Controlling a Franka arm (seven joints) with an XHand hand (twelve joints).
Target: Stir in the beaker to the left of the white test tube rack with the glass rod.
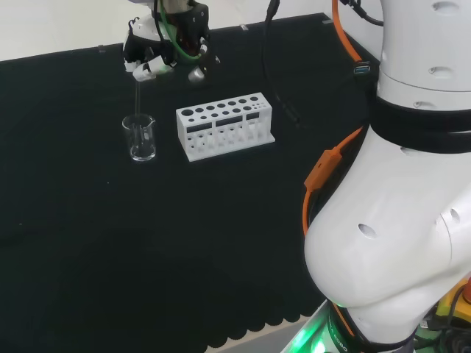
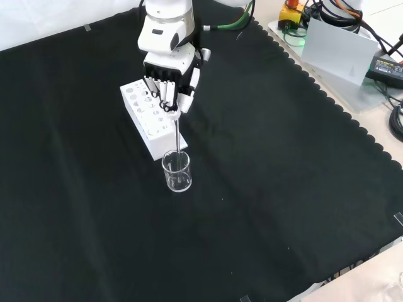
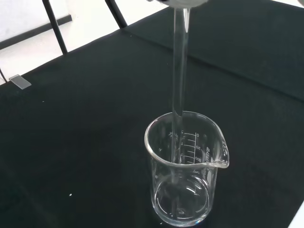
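One glass rod (image 3: 179, 71), pinched by the hand (image 2: 169, 78), dips inside the beaker (image 3: 185, 171), as the wrist view confirms.

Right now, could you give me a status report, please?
Hand shut on glass rod. Rod tip inside beaker. Rack beside, clear.

Upright glass rod (image 3: 179, 71) inside clear beaker (image 3: 185, 190)
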